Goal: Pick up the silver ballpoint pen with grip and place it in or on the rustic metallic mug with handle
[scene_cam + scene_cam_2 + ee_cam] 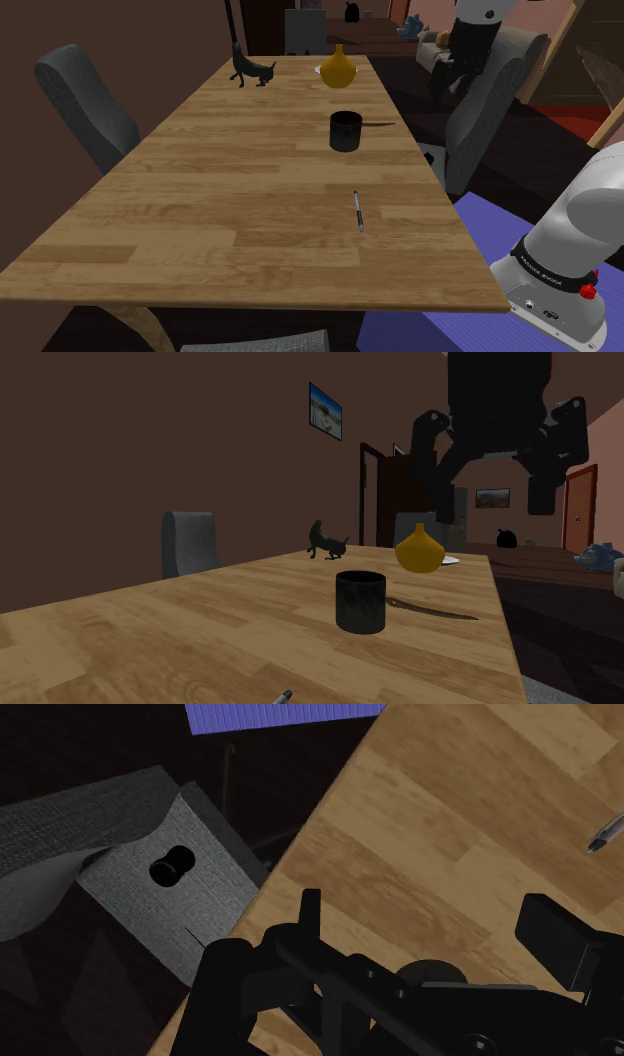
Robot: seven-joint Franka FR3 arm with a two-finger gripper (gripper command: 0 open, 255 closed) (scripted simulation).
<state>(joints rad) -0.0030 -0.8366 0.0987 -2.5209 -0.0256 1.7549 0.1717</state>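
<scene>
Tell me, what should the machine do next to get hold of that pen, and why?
Probably carry the tool across until it sits straight above the pen, before any lowering. The tool's fingers stand apart with nothing between them. It hangs high over the edge of the table, and the pen lies flat off to one side of it, apart from the dark mug.

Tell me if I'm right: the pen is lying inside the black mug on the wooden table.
No. The pen lies flat on the wooden table, apart from the black mug, not inside it; the shoulder view shows this.
</scene>
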